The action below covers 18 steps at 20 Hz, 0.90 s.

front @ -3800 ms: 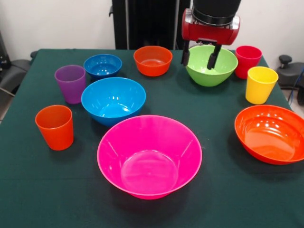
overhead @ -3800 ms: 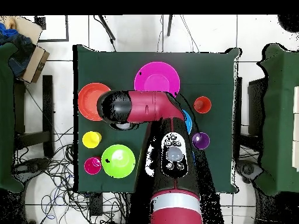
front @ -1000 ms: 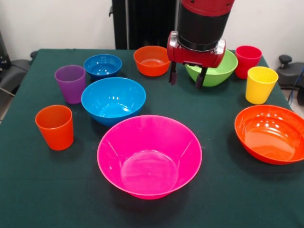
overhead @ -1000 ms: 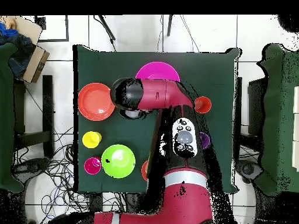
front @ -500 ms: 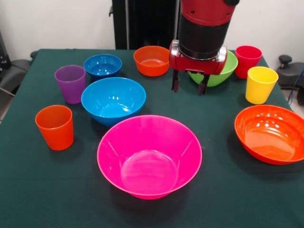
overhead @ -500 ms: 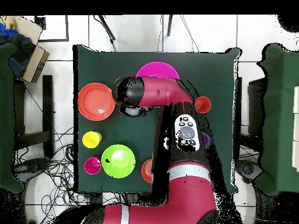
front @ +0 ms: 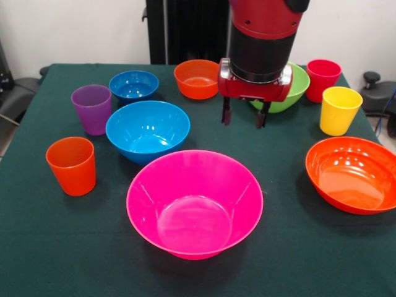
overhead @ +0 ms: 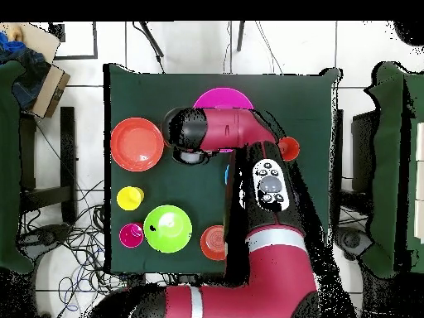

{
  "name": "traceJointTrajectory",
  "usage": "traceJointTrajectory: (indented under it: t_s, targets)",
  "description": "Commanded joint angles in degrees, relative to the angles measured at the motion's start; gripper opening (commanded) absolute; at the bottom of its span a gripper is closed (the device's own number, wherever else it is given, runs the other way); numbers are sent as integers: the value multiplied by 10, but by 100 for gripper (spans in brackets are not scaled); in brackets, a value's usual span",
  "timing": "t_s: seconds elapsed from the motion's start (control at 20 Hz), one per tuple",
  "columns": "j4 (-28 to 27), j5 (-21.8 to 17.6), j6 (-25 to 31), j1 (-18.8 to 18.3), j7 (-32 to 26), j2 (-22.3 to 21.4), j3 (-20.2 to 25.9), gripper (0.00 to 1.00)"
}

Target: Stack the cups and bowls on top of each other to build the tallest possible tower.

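My gripper (front: 242, 117) is open and empty. It hangs above the bare cloth between the large pink bowl (front: 195, 204) and the green bowl (front: 298, 86), which it partly hides. A large blue bowl (front: 147, 130), a small blue bowl (front: 133, 85) and a small orange bowl (front: 198, 78) stand to its left in the front view. A large orange bowl (front: 352, 174), a yellow cup (front: 339, 110) and a red cup (front: 323, 77) stand to its right in that view. A purple cup (front: 92, 109) and an orange cup (front: 72, 165) stand at the far left of that view. All stand apart, unstacked.
In the overhead view my arm (overhead: 240, 137) covers the blue bowls and most of the pink bowl (overhead: 224, 96). The green bowl (overhead: 168, 228), the large orange bowl (overhead: 137, 143) and the yellow cup (overhead: 130, 198) show beside it. The table is covered with green cloth (front: 291, 247).
My gripper has come away from over the green bowl, moving left and nearer in the front view and a little lower. It stays open. No cup or bowl has moved.
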Motion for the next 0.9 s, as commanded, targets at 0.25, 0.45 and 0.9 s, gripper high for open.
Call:
traceJointTrajectory:
  t_s: [0.25, 0.45, 0.9]
  targets:
    - [44, -53, 39, -35, -191, -4, 109, 100]
    - [43, -61, 49, -41, -205, -12, 124, 100]
    - [41, -90, 86, -64, -265, -14, 166, 100]
